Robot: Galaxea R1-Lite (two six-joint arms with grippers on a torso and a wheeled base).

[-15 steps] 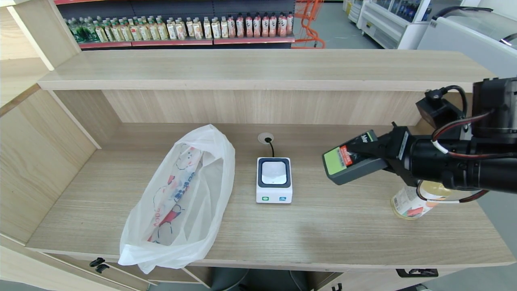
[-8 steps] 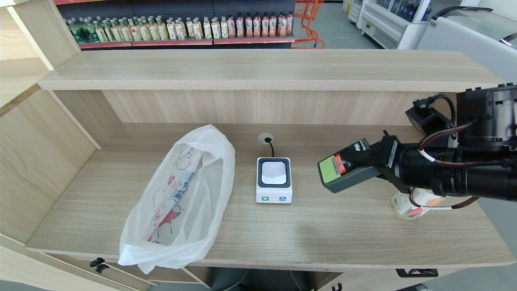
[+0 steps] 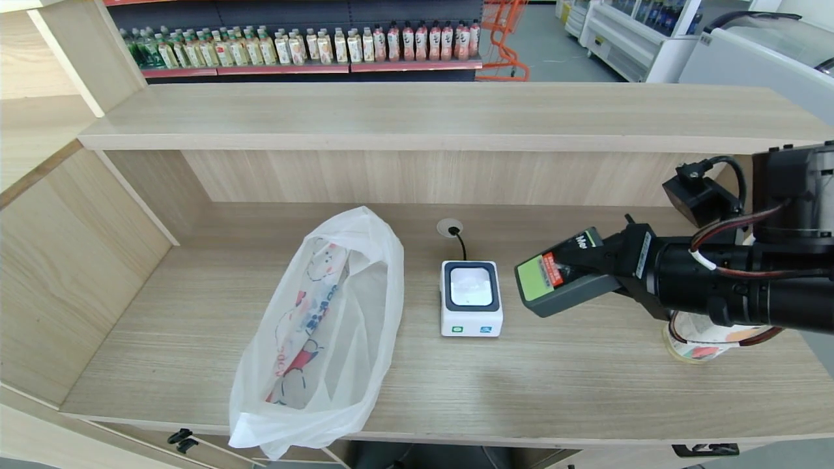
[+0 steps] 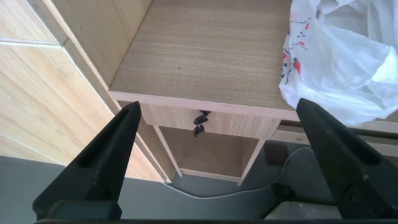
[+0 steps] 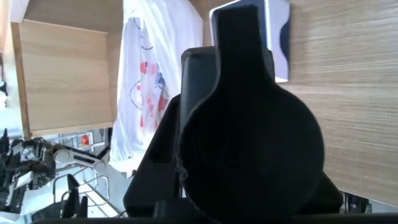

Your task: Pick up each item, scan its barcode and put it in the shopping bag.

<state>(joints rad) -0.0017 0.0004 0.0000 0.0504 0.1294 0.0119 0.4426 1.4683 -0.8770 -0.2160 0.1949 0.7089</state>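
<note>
- Grips dark grey box (image 3: 559, 284) with green end in right gripper (image 3: 589, 264), jaws clamped on it, aloft just right of barcode scanner (image 3: 471, 307).
- Holds left gripper (image 4: 217, 107) with jaws wide, off front edge of counter (image 4: 205, 56), beside shopping bag (image 4: 348, 68).
- Finds labelled container (image 3: 694, 342) standing on counter, partly hidden under right arm.

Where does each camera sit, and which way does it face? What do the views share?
Head view: on the head, facing forward and down at the counter; its right arm shows, the right gripper holding a dark box.
Left wrist view: on the left wrist, facing down past the counter's front edge; shows the left gripper, fingers open.
Right wrist view: on the right wrist, facing past the dark box toward the scanner.
Shared: all three show the shopping bag.
</note>
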